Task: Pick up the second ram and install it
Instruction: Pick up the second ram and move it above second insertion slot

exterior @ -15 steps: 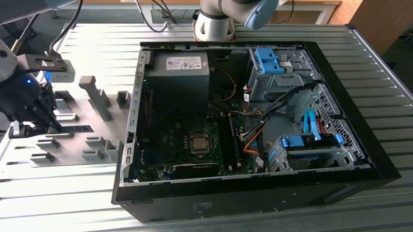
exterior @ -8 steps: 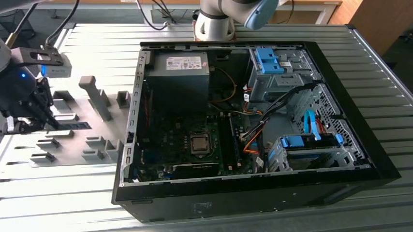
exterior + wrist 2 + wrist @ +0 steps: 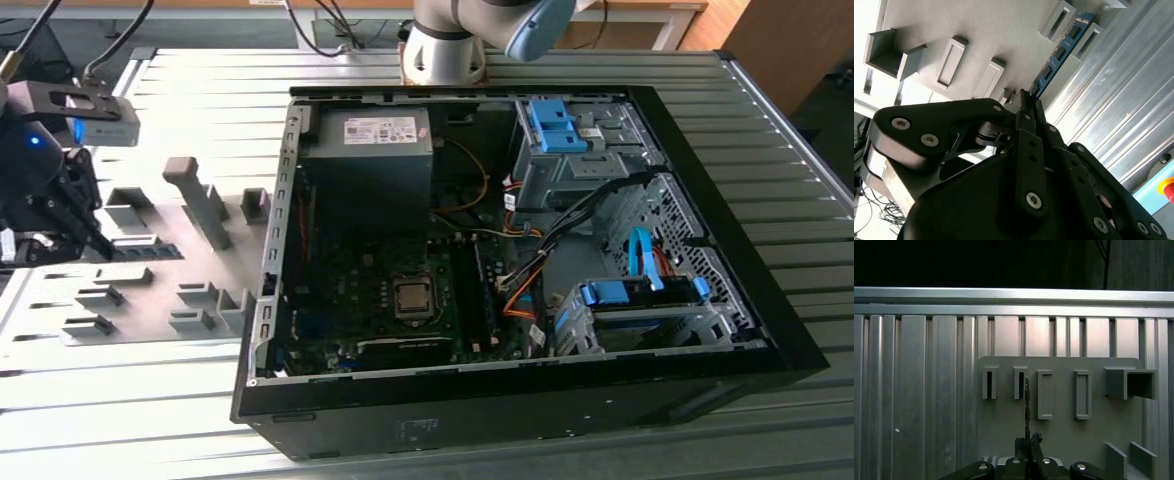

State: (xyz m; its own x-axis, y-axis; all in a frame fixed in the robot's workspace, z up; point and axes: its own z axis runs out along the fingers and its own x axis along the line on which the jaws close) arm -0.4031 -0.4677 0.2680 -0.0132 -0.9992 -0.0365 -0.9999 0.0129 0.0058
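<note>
In the exterior view, the gripper (image 3: 67, 240) is seen low over a grey holder tray (image 3: 160, 300) at the exterior view's left edge. The second ram (image 3: 144, 250) is seen as a dark strip just beside the gripper, held above the tray's raised blocks. The tray rests on a slatted metal table (image 3: 200, 90), and an open computer case (image 3: 787, 350) with its motherboard (image 3: 360, 290) exposed is placed to the exterior view's right of the tray, well apart from the ram. In the second wrist view, the black fingers (image 3: 1026, 140) of the gripper (image 3: 1024, 100) are drawn together and pinched on the near end of the ram (image 3: 1059, 55). Its blue board, with a row of dark chips, is seen running away from the fingertips between two grey blocks of the tray (image 3: 1004, 30). In the first wrist view, the ram (image 3: 1026, 400) is seen edge-on as a thin dark line rising from the closed gripper (image 3: 1028, 442). It is lined up between two of the slotted blocks on the tray (image 3: 1064, 440).
</note>
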